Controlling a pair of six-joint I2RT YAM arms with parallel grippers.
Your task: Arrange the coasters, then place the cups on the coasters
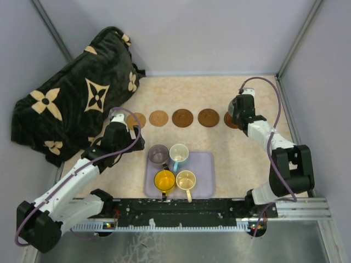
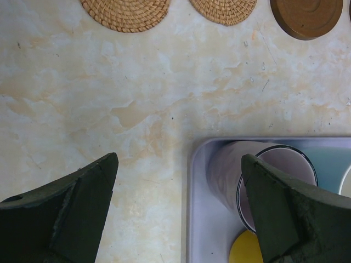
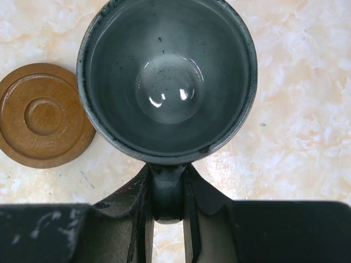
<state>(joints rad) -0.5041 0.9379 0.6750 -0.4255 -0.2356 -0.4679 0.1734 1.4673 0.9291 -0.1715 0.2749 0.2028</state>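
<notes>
Four cups near on the tray, the fifth held by its handle at the right end of the coaster row.

Nearest, the lavender tray (image 1: 205, 189) holds four cups: yellow-orange cup (image 1: 164, 179), cream cup (image 1: 186, 178), purple cup (image 1: 158, 155) and white cup (image 1: 179, 154). The left gripper (image 2: 180, 164) hangs spread wide over the tray's far left corner, holding nothing. Farther right, the right gripper (image 3: 167, 181) is clamped on the handle (image 3: 167, 194) of the dark grey-green cup (image 3: 167, 76), making five cups. Whether that cup is set down I cannot tell. Farthest lie five coasters (image 1: 182, 118) in a row, two woven tan on the left and three dark brown. The cups look glazed, rigid, slick and breakable, so the handle is the surest hold.
</notes>
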